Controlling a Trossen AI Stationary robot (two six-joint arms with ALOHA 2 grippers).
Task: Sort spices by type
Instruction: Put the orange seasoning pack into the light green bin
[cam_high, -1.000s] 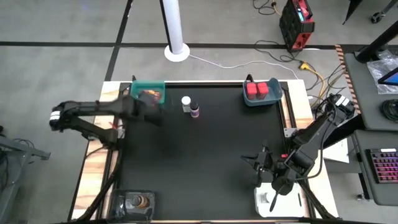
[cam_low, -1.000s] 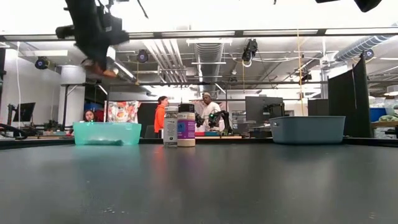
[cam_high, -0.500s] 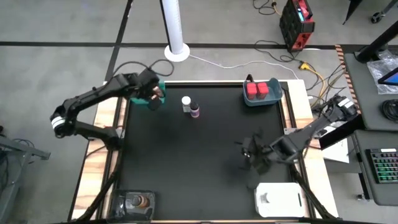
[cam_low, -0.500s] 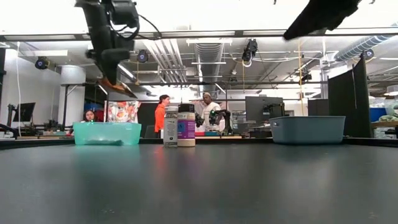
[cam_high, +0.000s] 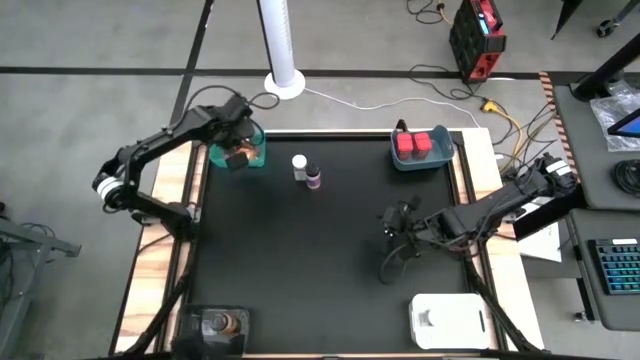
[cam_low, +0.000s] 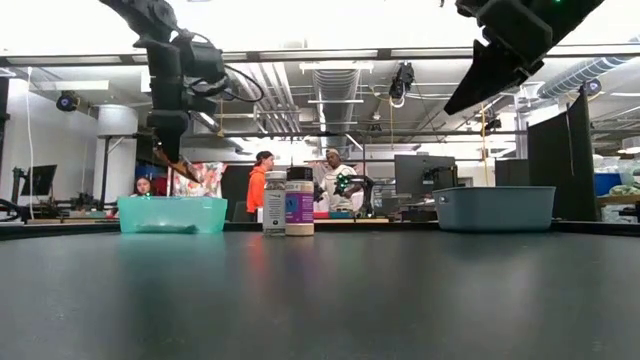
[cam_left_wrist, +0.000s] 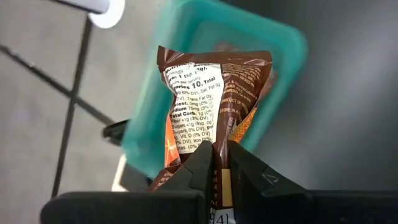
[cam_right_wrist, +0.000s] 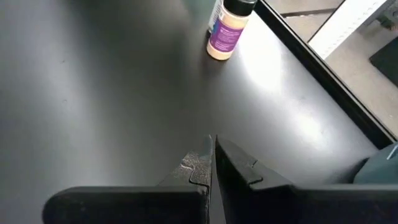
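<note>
Left gripper (cam_left_wrist: 213, 163) pinches glossy brown-orange flat foil packet (cam_left_wrist: 211, 99) above teal plastic bin (cam_high: 238, 152); right gripper (cam_right_wrist: 211, 163) closed, empty, over matte black tabletop (cam_high: 300, 260).

Brown packet (cam_left_wrist: 211, 112): glossy crinkled foil/plastic. Teal bin (cam_left_wrist: 273, 56): smooth translucent plastic. Table mat (cam_high: 320, 250): matt black. Table edge (cam_high: 160, 270): bare wood.

Brown-and-orange packet (cam_left_wrist: 214, 106) with white label over a teal bin (cam_left_wrist: 283, 74).
</note>
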